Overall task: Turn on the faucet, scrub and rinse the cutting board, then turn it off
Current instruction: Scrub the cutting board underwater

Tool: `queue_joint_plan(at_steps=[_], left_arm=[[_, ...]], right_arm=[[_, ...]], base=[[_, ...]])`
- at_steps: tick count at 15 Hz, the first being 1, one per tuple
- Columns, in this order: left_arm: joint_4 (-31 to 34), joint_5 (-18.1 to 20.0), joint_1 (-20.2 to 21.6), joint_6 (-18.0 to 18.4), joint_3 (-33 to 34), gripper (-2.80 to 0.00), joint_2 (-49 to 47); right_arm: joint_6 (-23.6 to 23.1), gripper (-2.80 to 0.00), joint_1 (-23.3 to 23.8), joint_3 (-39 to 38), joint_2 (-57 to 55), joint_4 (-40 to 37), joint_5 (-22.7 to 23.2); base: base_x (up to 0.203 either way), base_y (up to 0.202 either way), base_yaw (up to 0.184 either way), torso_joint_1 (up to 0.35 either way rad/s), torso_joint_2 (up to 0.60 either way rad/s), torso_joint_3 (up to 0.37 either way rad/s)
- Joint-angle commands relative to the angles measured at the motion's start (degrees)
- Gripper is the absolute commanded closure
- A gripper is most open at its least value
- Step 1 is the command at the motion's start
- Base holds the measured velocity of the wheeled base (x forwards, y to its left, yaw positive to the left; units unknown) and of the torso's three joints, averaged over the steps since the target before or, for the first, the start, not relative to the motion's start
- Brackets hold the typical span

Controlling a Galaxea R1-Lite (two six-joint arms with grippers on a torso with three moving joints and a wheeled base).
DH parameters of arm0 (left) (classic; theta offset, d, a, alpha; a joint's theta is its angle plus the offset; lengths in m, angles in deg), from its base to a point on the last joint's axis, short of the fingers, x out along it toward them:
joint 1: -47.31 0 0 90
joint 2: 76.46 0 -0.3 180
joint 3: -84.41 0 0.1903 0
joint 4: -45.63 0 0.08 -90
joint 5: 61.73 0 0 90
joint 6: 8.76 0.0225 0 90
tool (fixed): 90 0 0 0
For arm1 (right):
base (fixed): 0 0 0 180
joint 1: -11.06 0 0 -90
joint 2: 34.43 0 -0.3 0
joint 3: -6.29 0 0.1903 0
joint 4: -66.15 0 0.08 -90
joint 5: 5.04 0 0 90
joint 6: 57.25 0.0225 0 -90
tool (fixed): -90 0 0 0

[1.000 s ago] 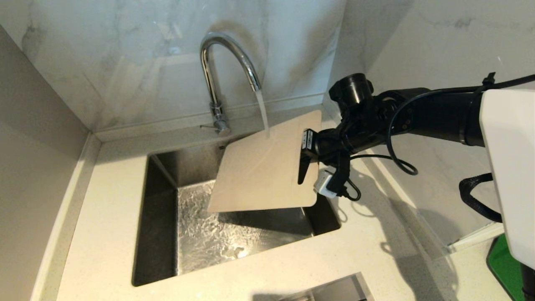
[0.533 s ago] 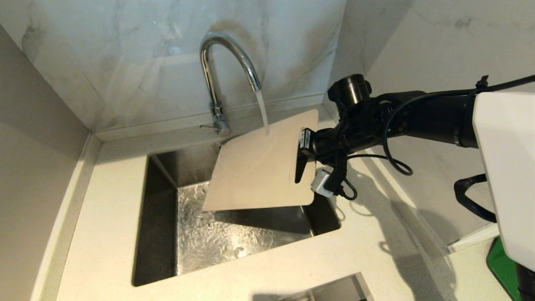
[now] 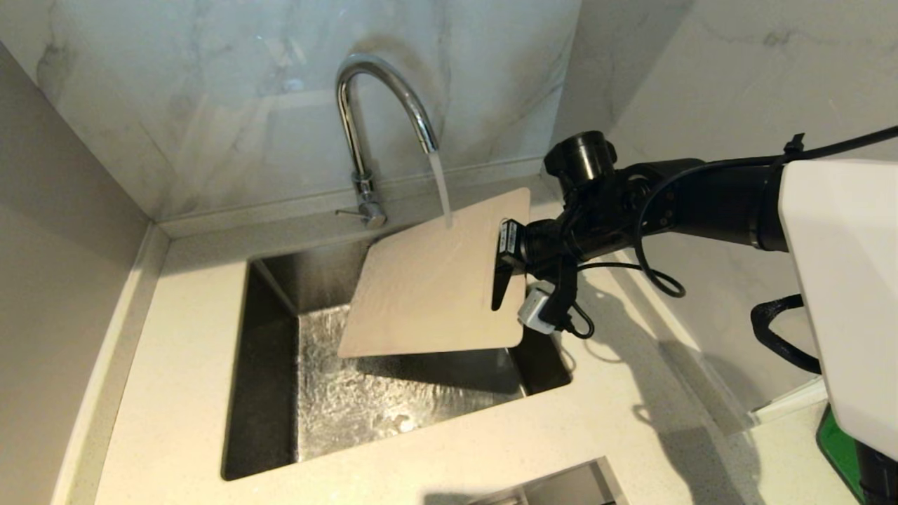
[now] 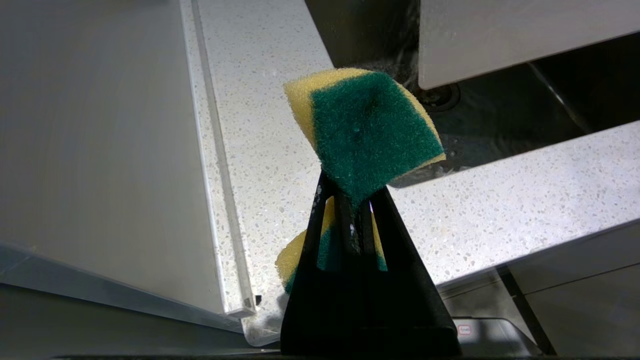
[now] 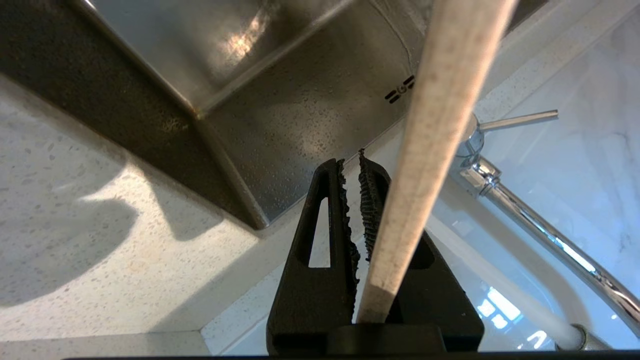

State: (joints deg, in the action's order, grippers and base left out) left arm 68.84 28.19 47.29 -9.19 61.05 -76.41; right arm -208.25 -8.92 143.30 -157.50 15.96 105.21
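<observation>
The right gripper (image 3: 506, 261), fingers clamped on the cutting board (image 3: 428, 280), is rinsing it; keep it tilted beneath the faucet (image 3: 372, 126) stream. The left gripper (image 4: 350, 220) is pinching a sponge (image 4: 367, 130).

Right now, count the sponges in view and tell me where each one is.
1. A yellow and green sponge is pinched in the left hand, over the counter beside the sink. Others may lie out of view.

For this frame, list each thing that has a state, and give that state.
faucet: running, stream landing on the board.
cutting board: tilted over the sink, wet.
sink: water on its floor.
right gripper: shut on cutting board.
left gripper: shut on sponge.
sponge: pinched, folded.
</observation>
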Motion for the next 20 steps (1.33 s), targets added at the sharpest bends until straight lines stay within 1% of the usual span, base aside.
queue_joint_plan(at_steps=[1, 8, 9, 15, 17, 20], left_arm=[[-0.02, -0.01, 0.02, -0.01, 0.00, 0.00, 0.04], [-0.02, -0.01, 0.02, -0.01, 0.00, 0.00, 0.04], [-0.02, -0.01, 0.02, -0.01, 0.00, 0.00, 0.04], [-0.02, -0.01, 0.02, -0.01, 0.00, 0.00, 0.04], [-0.02, -0.01, 0.02, -0.01, 0.00, 0.00, 0.04], [-0.02, -0.01, 0.03, -0.01, 0.05, 0.00, 0.04]], right_arm=[[-0.88, 0.00, -0.05, 0.00, 0.03, -0.25, 0.14], [-0.88, 0.00, -0.14, 0.00, 0.17, -0.25, 0.28], [-0.79, 0.00, -0.23, 0.00, 0.22, -0.32, 1.11], [-1.49, 0.00, -1.52, -1.11, 1.89, -3.01, 1.37], [-1.62, 0.00, -2.04, -2.77, 3.44, -3.23, 1.37], [-1.77, 0.00, -2.85, -8.82, 7.54, -3.08, 1.37]], base=[[0.000, 0.000, 0.000, 0.000, 0.00, 0.000], [0.000, 0.000, 0.000, 0.000, 0.00, 0.000], [0.000, 0.000, 0.000, 0.000, 0.00, 0.000], [0.000, 0.000, 0.000, 0.000, 0.00, 0.000], [0.000, 0.000, 0.000, 0.000, 0.00, 0.000], [0.000, 0.000, 0.000, 0.000, 0.00, 0.000]])
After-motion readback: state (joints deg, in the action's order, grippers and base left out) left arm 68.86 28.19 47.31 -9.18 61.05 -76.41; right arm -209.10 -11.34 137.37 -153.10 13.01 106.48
